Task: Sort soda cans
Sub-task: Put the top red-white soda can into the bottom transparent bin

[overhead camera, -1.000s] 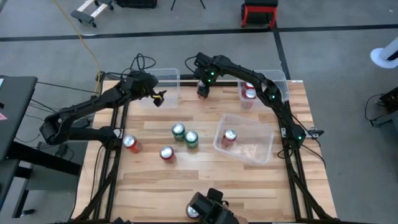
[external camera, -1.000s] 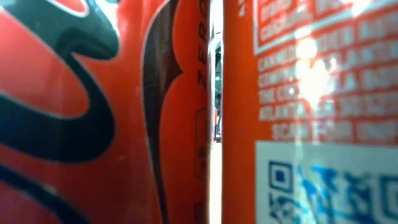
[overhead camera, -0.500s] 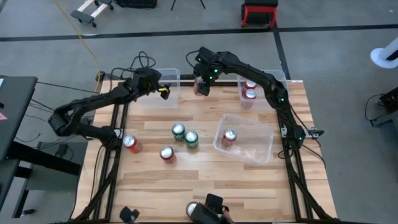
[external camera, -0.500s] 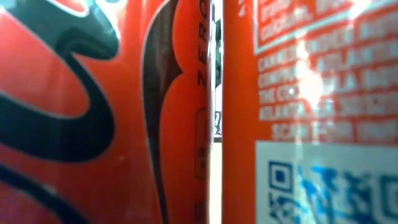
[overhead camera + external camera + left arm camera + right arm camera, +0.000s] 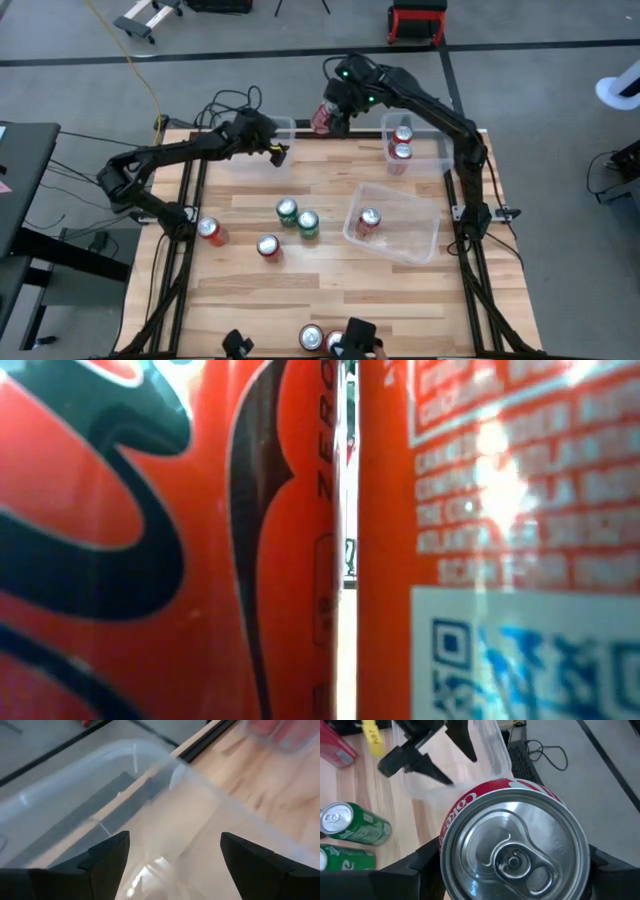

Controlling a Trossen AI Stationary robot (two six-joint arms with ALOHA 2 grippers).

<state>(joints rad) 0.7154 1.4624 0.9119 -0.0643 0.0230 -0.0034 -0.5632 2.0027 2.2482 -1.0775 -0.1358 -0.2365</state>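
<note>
Far-right bin (image 5: 440,150): we see a clear plastic rectangular tub at the table's far right edge, with two red cans (image 5: 402,143) standing inside, silver tops up.
Tilted bin (image 5: 420,245): clear, thin-walled, set askew on the right half of the wooden table (image 5: 330,290); one red can (image 5: 368,221) lies in it near its left end.
Far-left bin (image 5: 285,128): clear and glossy; in the left wrist view we see only bare plastic floor, no can that we can make out.
Right gripper (image 5: 330,116): we see it clasping a red can (image 5: 514,850) by the body, raised over the table's far edge between the two far bins.
Left gripper (image 5: 276,153): its fingers stand apart with nothing between them, at the far-left bin's near wall.
Loose cans: two green cans (image 5: 298,217) touching at mid-table; red ones at the left edge (image 5: 209,231) and beside the green pair (image 5: 268,246).
Front edge: two red cans (image 5: 322,340), smooth printed cylinders, fill the low view.
</note>
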